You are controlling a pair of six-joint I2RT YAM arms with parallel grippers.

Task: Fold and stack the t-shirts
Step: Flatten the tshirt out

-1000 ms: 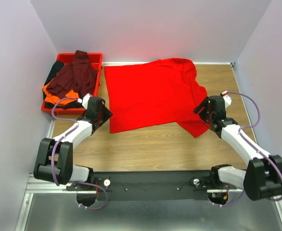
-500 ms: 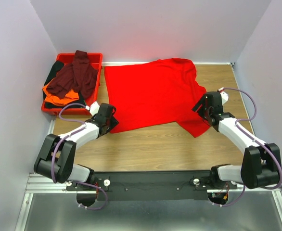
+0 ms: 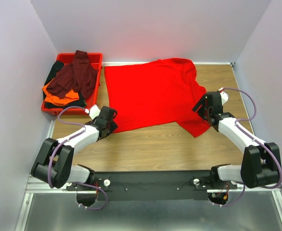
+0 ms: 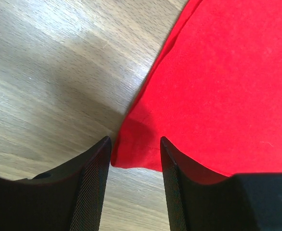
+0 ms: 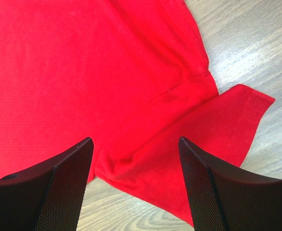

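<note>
A bright red t-shirt lies spread flat on the wooden table. My left gripper is open at its near left corner; in the left wrist view that corner lies between the open fingertips of the gripper. My right gripper is open over the shirt's right sleeve. In the right wrist view the sleeve and armpit seam lie between the wide-open fingers of the gripper. The dark maroon shirt, orange shirt and black shirt are heaped in the tray.
A red plastic tray stands at the back left against the wall. Grey walls close in the table on the left, back and right. Bare wood lies between the shirt and the arm bases.
My left gripper has moved right and nearer, from beside the tray to the shirt's near left corner. My right gripper shifted slightly towards the sleeve, then stayed still.
</note>
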